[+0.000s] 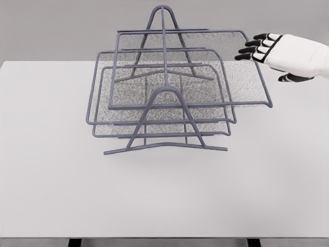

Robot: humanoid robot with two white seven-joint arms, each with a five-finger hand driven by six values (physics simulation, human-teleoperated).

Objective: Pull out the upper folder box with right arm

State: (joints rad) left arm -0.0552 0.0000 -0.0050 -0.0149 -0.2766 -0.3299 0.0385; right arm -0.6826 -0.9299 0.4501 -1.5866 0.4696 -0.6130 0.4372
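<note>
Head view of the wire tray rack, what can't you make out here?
- Right hand: head view, its arm is cut off by the right edge; how firmly the black fingertips hold the top grey wire mesh tray of the stacked rack cannot be told.
- Left hand: not in view at all.
- Lower mesh trays: overlapped by the tray above, so their far parts are hard to separate.
- White table: its legs are cut off by the bottom edge.

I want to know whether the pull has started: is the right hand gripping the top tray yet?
Yes, the right hand's fingers are hooked over the top tray's right rim, and the tray is already partly pulled out.
</note>
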